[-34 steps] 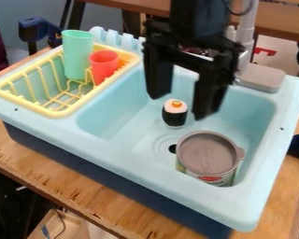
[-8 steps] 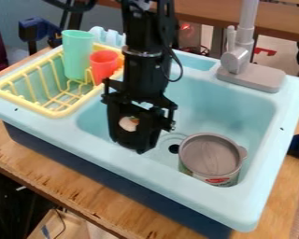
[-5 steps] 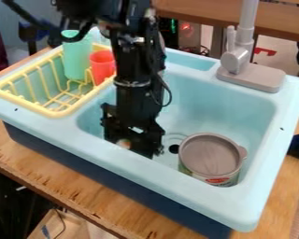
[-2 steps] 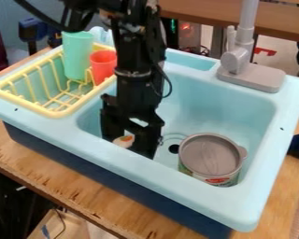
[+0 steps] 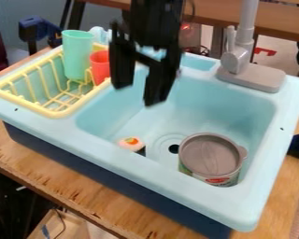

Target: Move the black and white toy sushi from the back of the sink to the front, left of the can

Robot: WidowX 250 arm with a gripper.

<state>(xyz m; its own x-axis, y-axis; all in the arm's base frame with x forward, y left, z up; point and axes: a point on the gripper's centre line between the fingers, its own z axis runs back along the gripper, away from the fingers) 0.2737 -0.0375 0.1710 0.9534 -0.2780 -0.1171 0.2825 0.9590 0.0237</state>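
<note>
Up from the sushi (image 5: 132, 144), the gripper (image 5: 138, 94) is now in the upper centre of the frame, its fingers apart and holding nothing; the sushi lies left of the can (image 5: 209, 155), below the frame's centre, partly hidden by the sink's (image 5: 145, 172) near rim

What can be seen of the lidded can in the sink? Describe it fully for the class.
The can is short and round, with a label bearing red and green patches. Its grey lid, seemingly plastic, is on, with a small tab at the right. It stands upright in the sink, beside the dark drain hole; the near rim hides its base.
</note>
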